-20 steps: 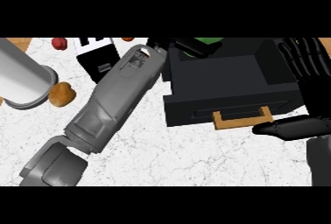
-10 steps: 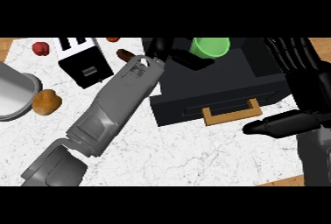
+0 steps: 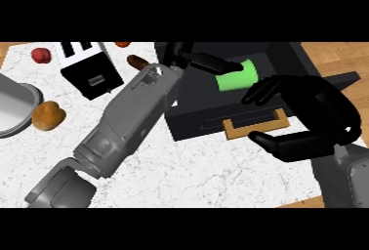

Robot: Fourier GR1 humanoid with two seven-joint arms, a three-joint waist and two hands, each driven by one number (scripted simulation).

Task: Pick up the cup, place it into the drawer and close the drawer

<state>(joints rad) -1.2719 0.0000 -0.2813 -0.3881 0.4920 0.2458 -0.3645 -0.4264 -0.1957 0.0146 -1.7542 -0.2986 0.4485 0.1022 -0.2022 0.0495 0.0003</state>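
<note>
Marble counter point(image 3: 216, 171) | left hand point(image 3: 198, 61) above released green cup point(image 3: 238, 75), lying in drawer point(image 3: 288, 58) | right hand point(image 3: 317, 117) loosely spread.

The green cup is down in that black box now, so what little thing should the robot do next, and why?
Probably move the hands clear of the open drawer and only then close it. The left robot hand has let go of the cup in the dark cavity, while the right robot hand waits open by the wooden handle.

Black toaster point(image 3: 90, 71) on white marble counter point(image 3: 209, 171), brown bread roll point(image 3: 48, 115), grey pot point(image 3: 14, 110), red apple point(image 3: 41, 55)
</note>
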